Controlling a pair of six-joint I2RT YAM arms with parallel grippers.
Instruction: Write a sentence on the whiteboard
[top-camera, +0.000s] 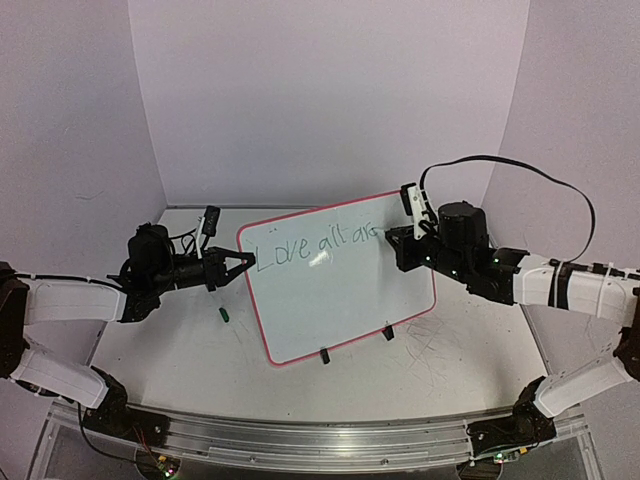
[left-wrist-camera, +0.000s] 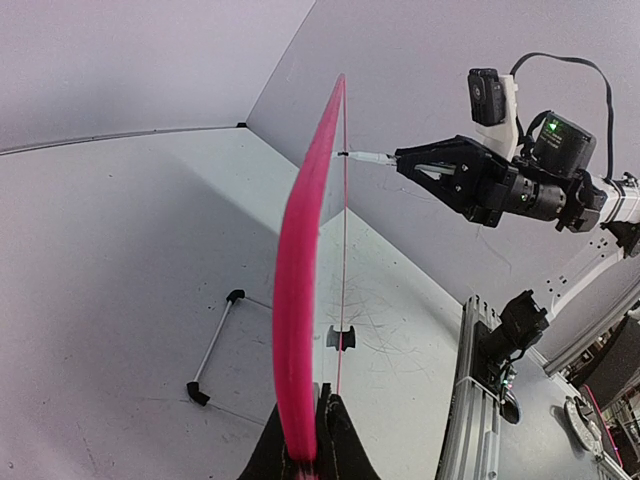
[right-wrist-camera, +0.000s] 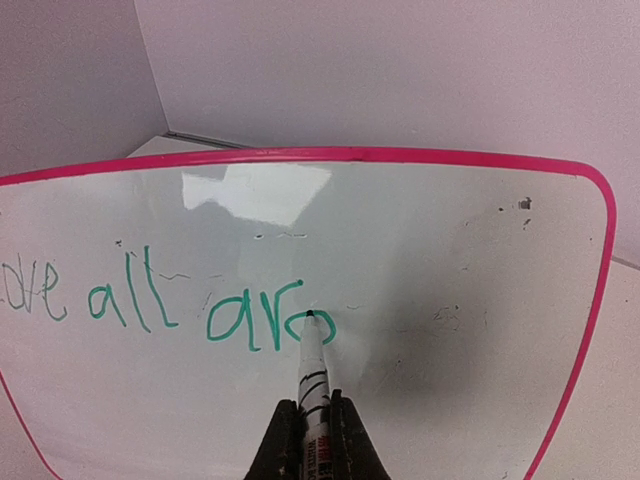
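The left gripper (left-wrist-camera: 310, 455) shows only its two dark fingertips at the bottom of its wrist view, pressed together on the pink rim of the whiteboard (left-wrist-camera: 298, 300), which appears there edge-on, so none of the writing can be read. From above, this gripper (top-camera: 238, 263) pinches the board's left edge.

The right gripper (right-wrist-camera: 315, 440) is likewise cropped to its fingertips, clamped on a white marker (right-wrist-camera: 316, 370) whose printed label is too blurred to read. The marker's tip touches the board face (right-wrist-camera: 450, 250) at the last green letter. The sentence (right-wrist-camera: 150, 300) reads "ove all aro" here (its first letter is cut off at the frame's left edge). The overhead view gives "Love all aro" (top-camera: 315, 245) along the upper part of the board (top-camera: 340, 300), with the right gripper (top-camera: 395, 240) at its upper right.

The board stands tilted, its written face toward the near side. Two black clips (top-camera: 323, 355) sit along its lower edge by the tabletop (top-camera: 480, 360). A small green cap (top-camera: 225, 314) lies near the board's left edge. A thin white rod with black ends (left-wrist-camera: 215, 345) lies behind the board, hidden from above. Grey scribble marks (top-camera: 430, 345) scuff the table to the right. Pale walls (top-camera: 330, 100) enclose the far side and both flanks, and a metal rail (top-camera: 300, 435) runs along the near edge.
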